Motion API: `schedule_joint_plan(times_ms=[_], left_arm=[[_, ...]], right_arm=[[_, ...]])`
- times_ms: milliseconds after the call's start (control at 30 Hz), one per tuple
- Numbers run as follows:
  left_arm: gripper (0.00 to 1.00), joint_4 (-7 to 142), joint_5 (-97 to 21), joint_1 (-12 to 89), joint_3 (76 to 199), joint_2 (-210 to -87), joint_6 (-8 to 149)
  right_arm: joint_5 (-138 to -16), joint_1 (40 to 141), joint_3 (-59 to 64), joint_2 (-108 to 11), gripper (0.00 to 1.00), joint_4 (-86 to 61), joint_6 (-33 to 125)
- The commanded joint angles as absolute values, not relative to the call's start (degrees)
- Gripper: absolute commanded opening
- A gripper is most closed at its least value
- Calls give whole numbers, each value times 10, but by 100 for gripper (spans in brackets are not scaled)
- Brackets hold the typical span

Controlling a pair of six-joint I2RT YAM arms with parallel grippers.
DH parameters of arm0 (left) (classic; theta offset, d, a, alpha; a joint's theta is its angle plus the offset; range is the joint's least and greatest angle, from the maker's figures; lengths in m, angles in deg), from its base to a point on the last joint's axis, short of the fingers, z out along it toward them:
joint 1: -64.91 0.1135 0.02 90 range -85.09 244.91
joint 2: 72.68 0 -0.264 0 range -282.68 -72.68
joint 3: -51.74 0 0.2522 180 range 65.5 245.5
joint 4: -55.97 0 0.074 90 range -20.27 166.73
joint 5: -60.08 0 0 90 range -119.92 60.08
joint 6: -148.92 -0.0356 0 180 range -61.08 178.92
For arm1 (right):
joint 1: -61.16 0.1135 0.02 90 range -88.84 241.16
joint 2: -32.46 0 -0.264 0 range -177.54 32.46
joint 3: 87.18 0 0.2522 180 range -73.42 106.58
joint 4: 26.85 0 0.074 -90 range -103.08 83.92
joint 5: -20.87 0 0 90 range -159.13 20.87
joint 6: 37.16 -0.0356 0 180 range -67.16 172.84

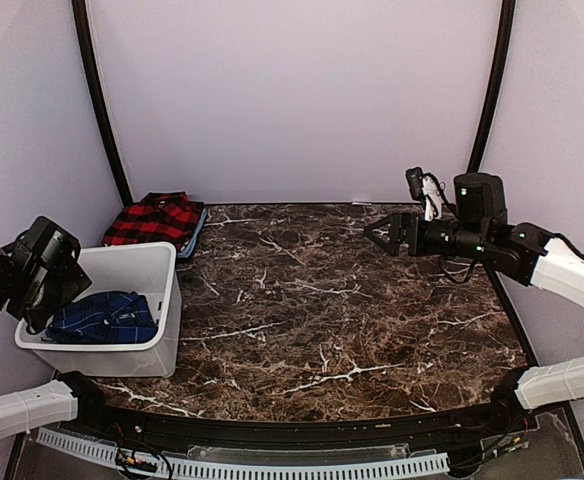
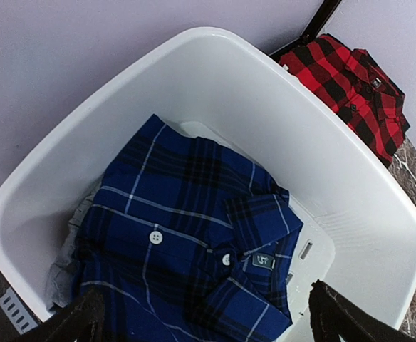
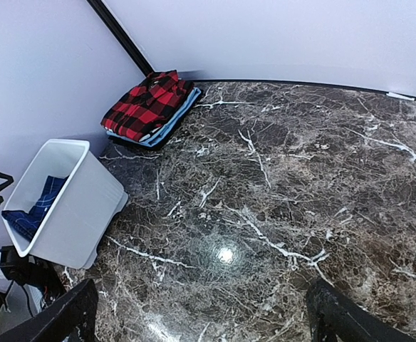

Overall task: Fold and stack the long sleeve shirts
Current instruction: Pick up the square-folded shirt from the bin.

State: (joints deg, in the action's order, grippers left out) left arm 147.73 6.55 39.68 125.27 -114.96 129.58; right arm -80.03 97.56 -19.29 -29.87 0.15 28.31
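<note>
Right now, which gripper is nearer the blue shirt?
Left. The left gripper hovers above the blue shirt in the white bin; the right gripper hangs across the table, far right.

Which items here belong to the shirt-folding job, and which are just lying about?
Job:
dark blue plaid shirt
folded red-and-black plaid shirt
white plastic bin holding the blue shirt
grey cloth under the blue shirt

Just there:
marble table

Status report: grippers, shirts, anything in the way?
Left gripper, right gripper open, empty. Blue shirt in white bin. Red shirt folded, far-left corner. Nothing blocks.
</note>
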Motion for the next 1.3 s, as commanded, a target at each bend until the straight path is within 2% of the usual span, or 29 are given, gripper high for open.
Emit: schedule_joint_plan(times_ms=[0, 333, 633, 800, 1133, 1267], left_arm=[[99, 1489, 87, 439, 1257, -1144, 1244], [99, 1489, 43, 472, 1186, -1112, 1249], [98, 1489, 39, 474, 1180, -1118, 1245], [81, 1489, 37, 475, 1178, -1115, 1246], [60, 1489, 23, 475, 1171, -1122, 1243], [45, 1489, 20, 475, 1170, -1126, 1242]], right_arm=[[-820, 979, -196, -306, 99, -25, 278], [-839, 979, -205, -319, 98, -38, 271], [-840, 979, -213, -316, 99, -38, 270], [-840, 979, -222, -311, 99, -40, 267], [-842, 979, -231, -302, 99, -43, 266], [-843, 979, -234, -298, 99, -41, 267]])
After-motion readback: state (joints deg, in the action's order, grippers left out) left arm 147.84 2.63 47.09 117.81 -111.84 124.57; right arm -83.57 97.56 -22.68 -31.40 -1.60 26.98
